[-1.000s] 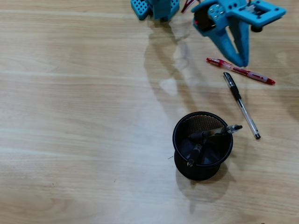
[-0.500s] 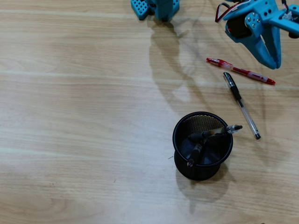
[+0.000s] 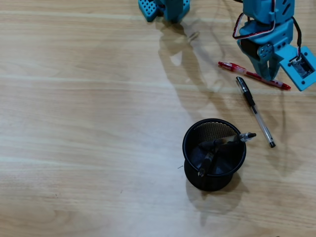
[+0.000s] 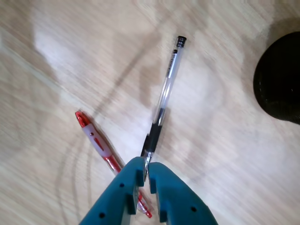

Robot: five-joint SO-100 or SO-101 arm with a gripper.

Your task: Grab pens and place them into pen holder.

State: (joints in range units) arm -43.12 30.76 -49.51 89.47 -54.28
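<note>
A red-and-white pen [image 3: 238, 68] [image 4: 97, 144] lies on the wooden table at the upper right of the overhead view. Just below it lies a black-and-clear pen [image 3: 254, 109] [image 4: 164, 98]. My blue gripper [image 3: 269, 73] [image 4: 146, 165] hovers over the red pen's middle, jaws shut with only a thin slit and nothing held. In the wrist view the black pen's tip shows just past the fingertips. The black mesh pen holder [image 3: 185, 144] [image 4: 280, 84] stands below the pens, with two dark pens [image 3: 213, 144] leaning inside, one tip over the rim.
The arm's blue base [image 3: 165, 7] stands at the top edge of the overhead view. Light wooden tabletop [image 3: 89, 123] stretches to the left of the holder. The wrist view is sharp.
The gripper has swung right, then turned and come down the overhead view, ending above the red pen. Pens and holder have not moved.
</note>
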